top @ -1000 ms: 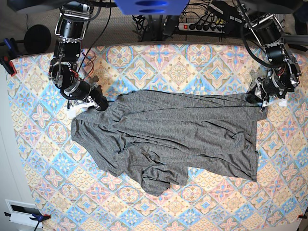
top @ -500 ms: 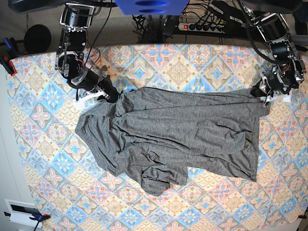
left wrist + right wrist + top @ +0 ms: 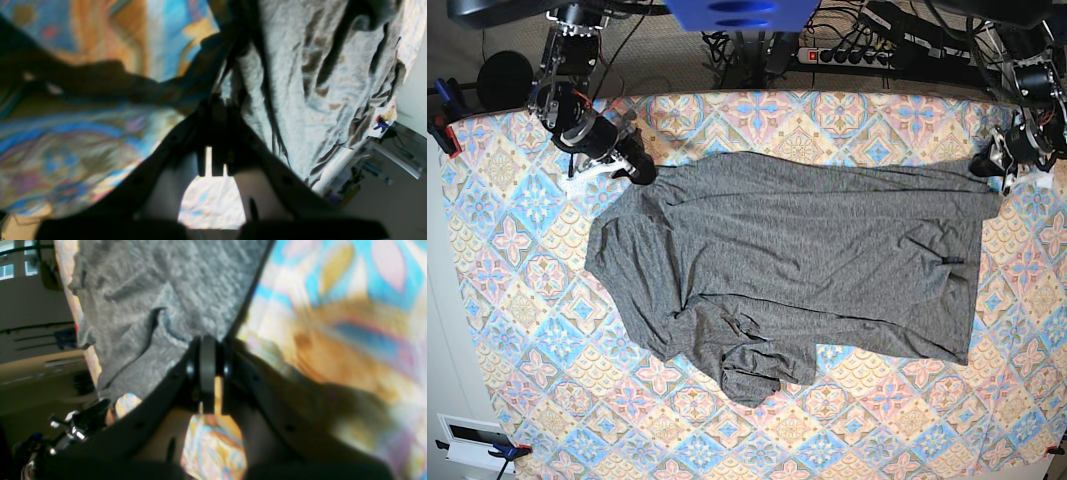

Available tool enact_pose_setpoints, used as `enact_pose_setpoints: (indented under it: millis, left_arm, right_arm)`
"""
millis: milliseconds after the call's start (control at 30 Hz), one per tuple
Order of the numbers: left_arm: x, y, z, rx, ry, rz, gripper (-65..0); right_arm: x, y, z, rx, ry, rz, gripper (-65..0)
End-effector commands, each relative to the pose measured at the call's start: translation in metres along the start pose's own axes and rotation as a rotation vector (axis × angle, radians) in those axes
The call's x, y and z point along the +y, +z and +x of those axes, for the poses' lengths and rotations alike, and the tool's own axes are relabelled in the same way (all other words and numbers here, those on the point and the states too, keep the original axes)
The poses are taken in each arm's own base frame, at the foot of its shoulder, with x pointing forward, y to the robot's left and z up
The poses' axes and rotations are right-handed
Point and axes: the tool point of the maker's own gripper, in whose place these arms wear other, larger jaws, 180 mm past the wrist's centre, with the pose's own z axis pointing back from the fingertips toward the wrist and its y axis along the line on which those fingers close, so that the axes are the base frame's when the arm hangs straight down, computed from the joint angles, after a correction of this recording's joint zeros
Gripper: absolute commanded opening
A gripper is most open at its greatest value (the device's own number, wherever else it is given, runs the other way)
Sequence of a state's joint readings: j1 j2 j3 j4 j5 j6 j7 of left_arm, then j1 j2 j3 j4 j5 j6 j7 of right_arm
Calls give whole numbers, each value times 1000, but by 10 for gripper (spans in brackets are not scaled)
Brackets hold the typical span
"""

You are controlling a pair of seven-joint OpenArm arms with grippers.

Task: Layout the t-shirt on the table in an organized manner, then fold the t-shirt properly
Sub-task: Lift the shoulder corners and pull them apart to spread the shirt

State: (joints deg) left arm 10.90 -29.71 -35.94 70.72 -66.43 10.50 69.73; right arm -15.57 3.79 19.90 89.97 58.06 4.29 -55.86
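Patterned desk (image 3: 847, 120), grey t-shirt (image 3: 807, 260) stretched across it.
Both tools pinch far corners, right tool (image 3: 639, 172) and left tool (image 3: 987, 164), apparently pulling that edge taut; 1 sleeve lies bunched near the front.

1. The right gripper (image 3: 640, 172) hangs low near the table's (image 3: 517, 340) far left corner, jaws pinched shut on the t-shirt (image 3: 797, 260).
2. The left gripper (image 3: 993, 164) sits by the far right edge, jaws likewise clamped on the t-shirt's corner.
3. Both arms reach down from beyond the far edge.
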Motion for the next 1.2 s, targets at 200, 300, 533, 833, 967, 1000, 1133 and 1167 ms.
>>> enact_pose_setpoints:
  millis: [200,300,533,833,967,1000,1133,1167]
  left_arm:
    - [6,16,-1,-11,-96,16,-650]
    - [4,23,-8,-14,-151,23,-650]
    - [8,29,-19,-3,-190,40,-650]
    - [-22,30,-26,28,-172,-118,-650]
    - [-51,30,-23,28,-161,-222,-650]
    - [-55,31,-23,29,-158,-238,-650]
    - [-75,33,-19,24,-154,-310,-650]
    - [-77,33,-19,24,-152,-317,-650]
  right_arm:
    - [-11,13,-9,7,8,-30,-650]
    - [-11,17,-13,10,16,-34,-650]
    - [-4,26,-15,-1,46,-29,-650]
    - [14,29,-7,-20,91,5,-650]
    - [24,23,-8,-3,107,27,-650]
    - [31,19,-4,-4,120,44,-650]
    - [59,9,10,-18,167,103,-650]
    - [64,7,12,-20,175,114,-650]
